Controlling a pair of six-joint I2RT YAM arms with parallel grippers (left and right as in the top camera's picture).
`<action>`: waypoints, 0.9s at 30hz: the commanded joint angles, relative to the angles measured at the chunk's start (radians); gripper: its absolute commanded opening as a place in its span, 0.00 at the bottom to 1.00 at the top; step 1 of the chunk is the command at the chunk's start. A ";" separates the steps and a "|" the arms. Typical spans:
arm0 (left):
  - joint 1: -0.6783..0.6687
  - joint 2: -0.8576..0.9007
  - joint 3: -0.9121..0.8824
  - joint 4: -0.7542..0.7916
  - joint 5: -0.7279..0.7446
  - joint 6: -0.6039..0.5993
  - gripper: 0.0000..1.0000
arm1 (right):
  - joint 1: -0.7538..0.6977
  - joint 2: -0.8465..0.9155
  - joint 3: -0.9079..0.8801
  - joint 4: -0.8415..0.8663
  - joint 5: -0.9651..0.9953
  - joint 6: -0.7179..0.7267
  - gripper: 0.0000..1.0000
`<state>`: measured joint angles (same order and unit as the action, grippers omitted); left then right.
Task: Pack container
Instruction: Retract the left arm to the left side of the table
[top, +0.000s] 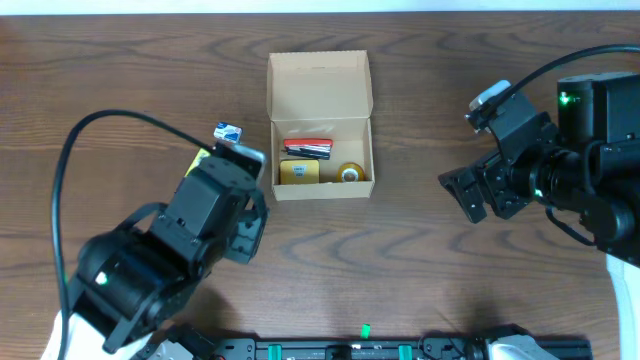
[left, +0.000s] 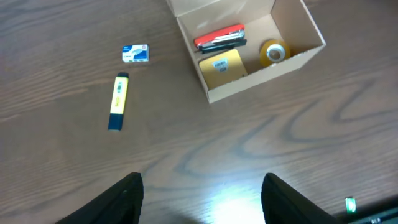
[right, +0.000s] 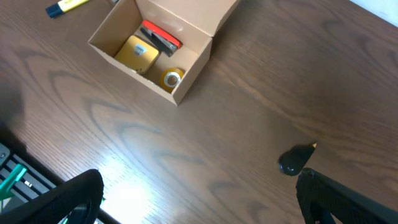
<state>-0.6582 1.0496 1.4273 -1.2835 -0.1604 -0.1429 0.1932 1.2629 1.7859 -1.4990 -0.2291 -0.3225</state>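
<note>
1. The container (top: 322, 191) sat on the table (top: 420, 285) at the centre, toward the far edge. Its flap lid (top: 320, 78) was folded back on the far side, so the opening faced up for loading.
2. Three items lay inside in a single layer: a red-and-black tool (top: 306, 148) along the back wall, a yellow square box (top: 298, 172) at the front left, and a roll of tape (top: 350, 173) at the front right. This side-by-side layout appeared to leave little bare floor.
3. Two items lay outside, left of the container and apart from each other: a small blue-and-white box (top: 229, 131) and a yellow marker (left: 118, 101) with a blue end. They were probably the items left to pack.
4. The left gripper (left: 202, 202) hovered over the table at the near left of the container. Its fingers were spread with nothing between them. Both loose items showed in its wrist view, so this arm seemed placed to collect them.
5. The right gripper (right: 199, 186) hung well to the right of the container, fingers spread wide and empty, clear of the left arm's working area.
6. A small dark object (right: 295, 160) lay on the table near the right gripper. Its identity could not be told.
</note>
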 joint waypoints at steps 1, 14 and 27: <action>0.004 -0.018 0.010 -0.023 0.005 0.008 0.66 | 0.004 0.000 0.002 0.002 -0.016 -0.007 0.99; 0.159 -0.034 0.009 -0.036 0.029 0.061 0.87 | 0.004 0.005 0.002 0.064 -0.019 0.031 0.99; 0.423 -0.031 0.009 -0.023 0.151 0.193 0.95 | -0.093 0.156 -0.036 0.064 0.301 0.439 0.99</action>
<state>-0.2459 1.0225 1.4273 -1.3128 -0.0288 0.0135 0.1257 1.3827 1.7760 -1.4403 0.0322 0.0078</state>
